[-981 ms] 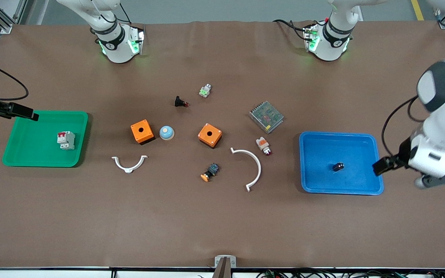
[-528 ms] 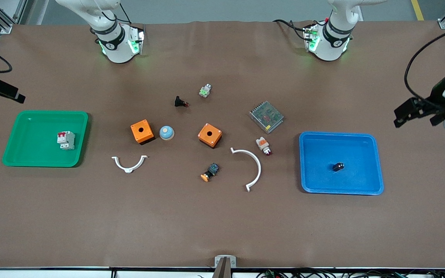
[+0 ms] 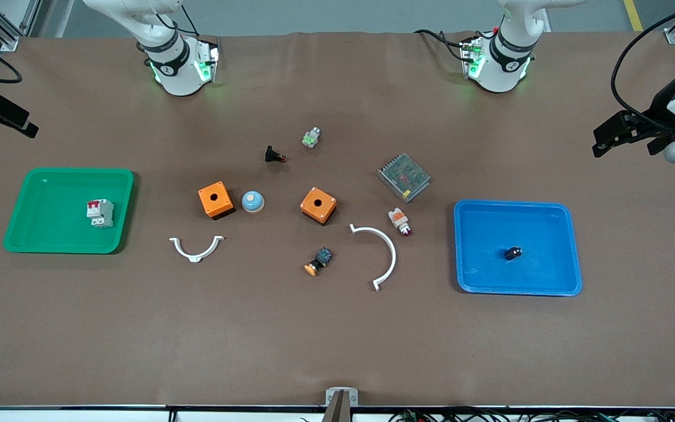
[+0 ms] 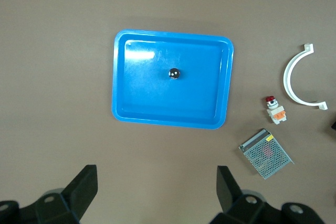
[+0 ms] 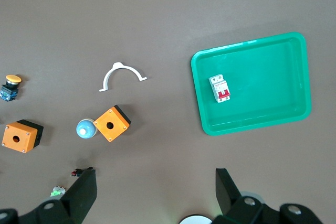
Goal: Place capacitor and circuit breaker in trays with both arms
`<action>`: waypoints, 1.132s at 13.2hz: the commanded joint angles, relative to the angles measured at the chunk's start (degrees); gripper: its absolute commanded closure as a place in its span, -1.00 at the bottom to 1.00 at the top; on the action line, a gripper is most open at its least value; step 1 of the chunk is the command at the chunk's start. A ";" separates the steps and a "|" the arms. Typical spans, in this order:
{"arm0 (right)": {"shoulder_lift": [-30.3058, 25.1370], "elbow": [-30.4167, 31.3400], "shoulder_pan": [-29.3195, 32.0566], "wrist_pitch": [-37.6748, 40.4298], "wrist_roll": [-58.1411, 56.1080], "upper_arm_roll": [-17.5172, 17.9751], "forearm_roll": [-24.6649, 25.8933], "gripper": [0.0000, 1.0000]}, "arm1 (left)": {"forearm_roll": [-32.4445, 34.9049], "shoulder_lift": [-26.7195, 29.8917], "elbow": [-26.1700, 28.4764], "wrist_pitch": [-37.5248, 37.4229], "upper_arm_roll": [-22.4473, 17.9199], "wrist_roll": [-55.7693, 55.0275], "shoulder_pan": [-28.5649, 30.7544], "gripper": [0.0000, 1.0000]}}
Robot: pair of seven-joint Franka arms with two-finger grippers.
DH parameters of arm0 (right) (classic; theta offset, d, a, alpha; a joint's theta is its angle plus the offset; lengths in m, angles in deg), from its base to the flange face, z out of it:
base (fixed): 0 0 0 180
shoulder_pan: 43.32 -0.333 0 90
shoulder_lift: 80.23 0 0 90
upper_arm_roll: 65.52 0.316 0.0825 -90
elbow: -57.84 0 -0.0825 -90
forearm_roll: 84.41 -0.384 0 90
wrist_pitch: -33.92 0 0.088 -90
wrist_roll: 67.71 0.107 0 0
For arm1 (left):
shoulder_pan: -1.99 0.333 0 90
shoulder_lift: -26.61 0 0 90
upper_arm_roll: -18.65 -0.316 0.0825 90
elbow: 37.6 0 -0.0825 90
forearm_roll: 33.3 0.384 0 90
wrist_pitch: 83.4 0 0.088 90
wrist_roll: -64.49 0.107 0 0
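Capacitor (image 3: 512, 253) rests in the blue tray (image 3: 572, 246) and circuit breaker (image 3: 100, 211) in the green tray (image 3: 33, 243); I see both grippers, left (image 4: 156, 193) and right (image 5: 155, 195), have withdrawn high, fingers apart and empty, so I judge placement complete.
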 commanded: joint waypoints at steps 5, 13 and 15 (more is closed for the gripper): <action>-0.90 1.97 -0.18 -2.60 1.21 -0.05 0.94 -1.00 | -1.09 0.89 0.75 -2.33 0.41 0.75 0.54 -1.00; -0.90 1.97 -0.18 -2.69 1.03 -0.14 0.94 -1.00 | -0.74 0.28 0.14 -2.24 1.55 0.05 0.28 -1.00; -0.64 1.88 0.08 -2.43 0.41 -0.31 0.94 -1.00 | -1.09 0.28 -1.01 -2.42 1.20 1.63 0.80 -1.00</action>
